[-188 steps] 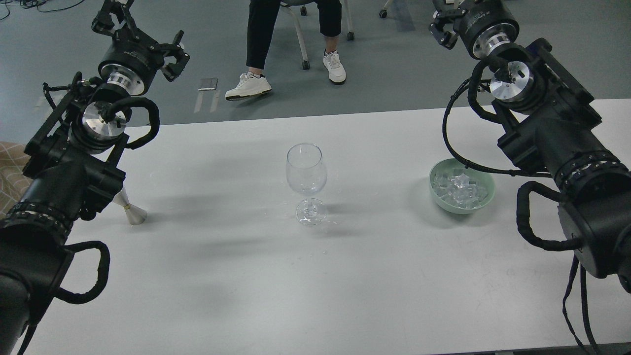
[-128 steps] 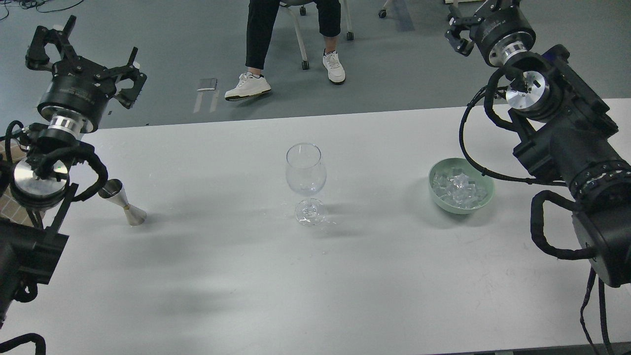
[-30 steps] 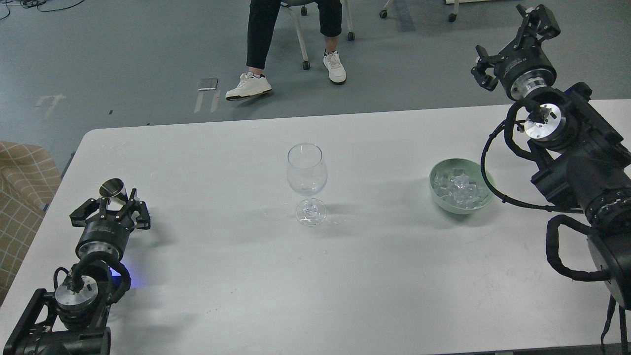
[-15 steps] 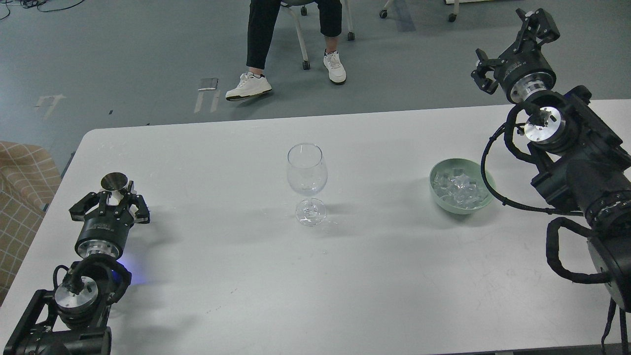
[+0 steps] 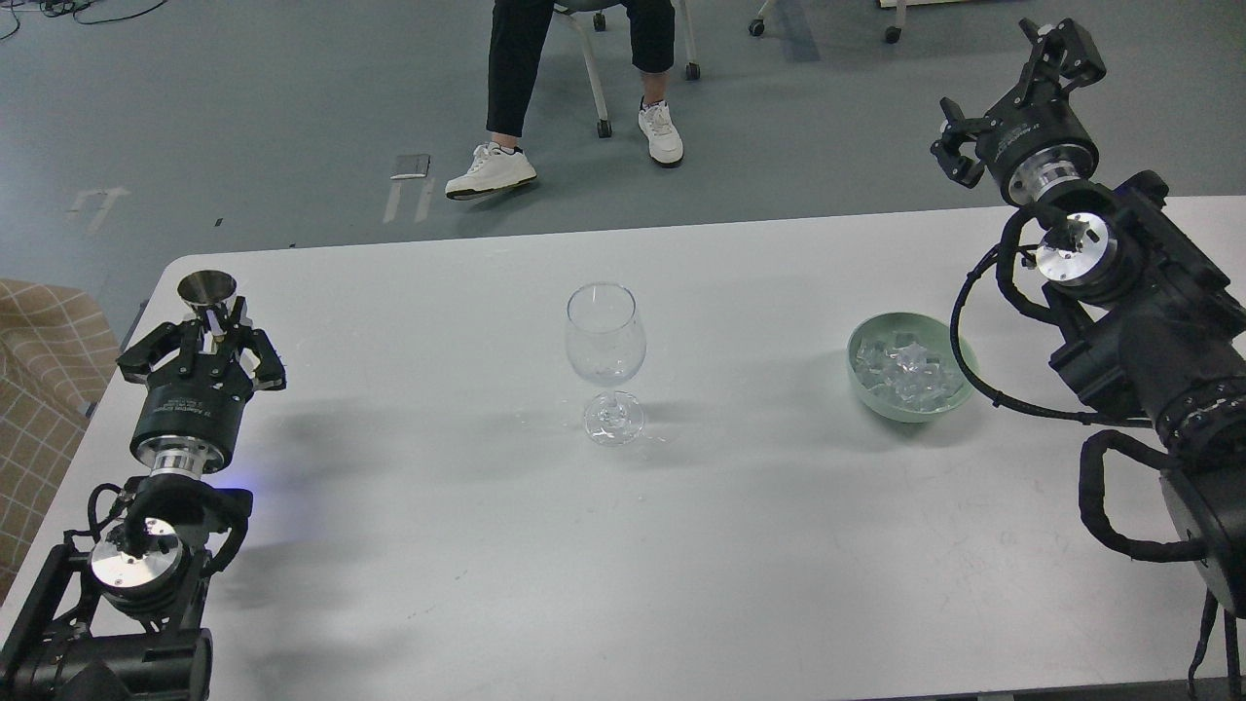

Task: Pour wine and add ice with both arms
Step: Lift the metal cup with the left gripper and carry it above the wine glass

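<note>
An empty wine glass (image 5: 605, 360) stands upright in the middle of the white table (image 5: 623, 545). A pale green bowl (image 5: 910, 401) to its right holds several clear ice cubes (image 5: 905, 370). My left gripper (image 5: 206, 341) is shut on the waist of a silver metal jigger (image 5: 206, 292) and holds it upright, lifted off the table at the far left. My right gripper (image 5: 1017, 92) is open and empty, raised high beyond the table's far right edge, well behind the bowl.
A seated person's legs and white shoes (image 5: 492, 167) and a wheeled chair are on the grey floor beyond the table. A checked tan seat (image 5: 44, 389) is by the table's left edge.
</note>
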`<state>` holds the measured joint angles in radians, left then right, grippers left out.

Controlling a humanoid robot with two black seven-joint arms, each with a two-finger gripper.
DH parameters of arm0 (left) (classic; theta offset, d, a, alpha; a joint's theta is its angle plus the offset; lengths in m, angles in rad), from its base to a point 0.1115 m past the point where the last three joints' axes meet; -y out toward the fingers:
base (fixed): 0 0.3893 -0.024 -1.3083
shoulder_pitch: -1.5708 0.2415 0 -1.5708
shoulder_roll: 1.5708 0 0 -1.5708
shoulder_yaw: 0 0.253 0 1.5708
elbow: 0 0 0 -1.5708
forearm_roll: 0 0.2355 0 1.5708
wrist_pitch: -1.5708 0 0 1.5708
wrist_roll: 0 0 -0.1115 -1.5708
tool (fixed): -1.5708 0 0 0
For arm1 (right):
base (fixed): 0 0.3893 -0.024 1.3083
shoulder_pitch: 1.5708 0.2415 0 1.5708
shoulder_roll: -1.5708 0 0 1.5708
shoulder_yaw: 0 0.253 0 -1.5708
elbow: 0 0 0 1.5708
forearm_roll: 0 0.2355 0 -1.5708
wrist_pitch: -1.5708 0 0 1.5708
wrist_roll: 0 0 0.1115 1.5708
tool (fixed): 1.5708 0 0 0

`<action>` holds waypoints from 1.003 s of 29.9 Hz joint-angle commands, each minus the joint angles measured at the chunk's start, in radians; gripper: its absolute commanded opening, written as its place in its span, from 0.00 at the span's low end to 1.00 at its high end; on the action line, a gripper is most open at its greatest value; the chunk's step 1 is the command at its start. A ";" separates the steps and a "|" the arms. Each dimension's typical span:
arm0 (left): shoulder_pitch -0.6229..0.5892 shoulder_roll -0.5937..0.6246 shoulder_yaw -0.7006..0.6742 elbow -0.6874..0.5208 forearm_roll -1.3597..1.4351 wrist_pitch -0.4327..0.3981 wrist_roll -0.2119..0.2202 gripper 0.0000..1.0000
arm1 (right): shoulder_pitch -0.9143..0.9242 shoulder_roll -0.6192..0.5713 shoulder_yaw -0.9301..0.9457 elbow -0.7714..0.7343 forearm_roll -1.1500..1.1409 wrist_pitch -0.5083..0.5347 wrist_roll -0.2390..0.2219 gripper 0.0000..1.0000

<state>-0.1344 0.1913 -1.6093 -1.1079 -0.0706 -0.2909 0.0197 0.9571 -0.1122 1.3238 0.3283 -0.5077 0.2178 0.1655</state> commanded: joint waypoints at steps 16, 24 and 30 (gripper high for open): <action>-0.049 -0.018 0.054 -0.308 0.003 0.277 0.028 0.20 | -0.017 -0.024 0.002 0.018 0.001 0.002 0.000 1.00; -0.143 -0.023 0.097 -0.363 0.017 0.394 0.028 0.18 | -0.023 -0.035 0.002 0.023 0.003 0.003 0.000 1.00; -0.189 -0.049 0.175 -0.363 0.054 0.398 0.029 0.18 | -0.032 -0.050 0.002 0.046 0.003 0.003 -0.001 1.00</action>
<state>-0.3027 0.1618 -1.4816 -1.4708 -0.0361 0.1066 0.0477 0.9300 -0.1560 1.3255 0.3636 -0.5046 0.2206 0.1658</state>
